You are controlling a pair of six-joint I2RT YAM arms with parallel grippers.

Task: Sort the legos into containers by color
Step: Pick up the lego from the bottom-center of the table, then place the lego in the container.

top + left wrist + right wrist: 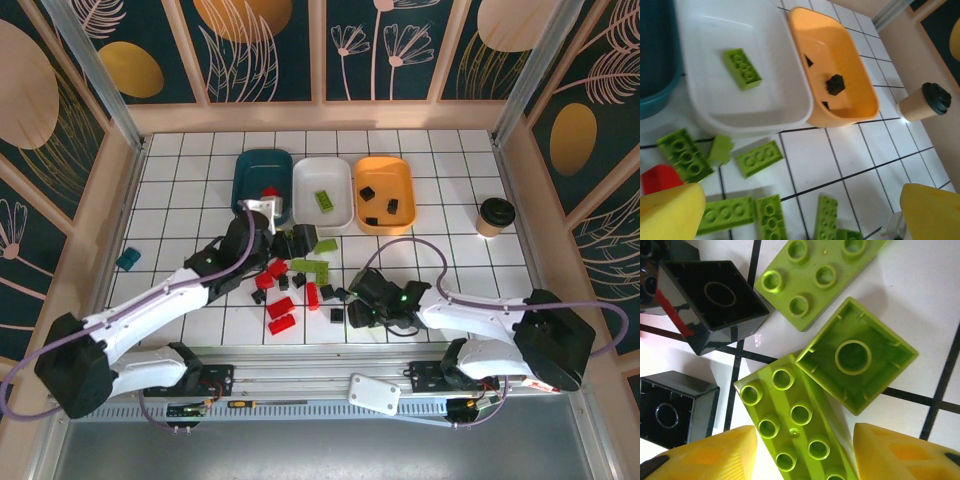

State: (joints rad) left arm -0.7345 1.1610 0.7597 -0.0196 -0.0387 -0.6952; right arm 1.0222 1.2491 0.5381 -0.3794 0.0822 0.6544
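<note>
left end effector wide open and empty just short of the white tray, right end effector part-closed astride a lime lego, grip unclear, loose legos on the worktop on the arms' side of that tray

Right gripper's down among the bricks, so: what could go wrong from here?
The right gripper straddles a long green brick that sits against an upturned green square; closing may drag or tip that square. Nearby black bricks could be knocked. Under the open left gripper, green bricks crowd beside a red one, so a mixed grab is possible.
</note>
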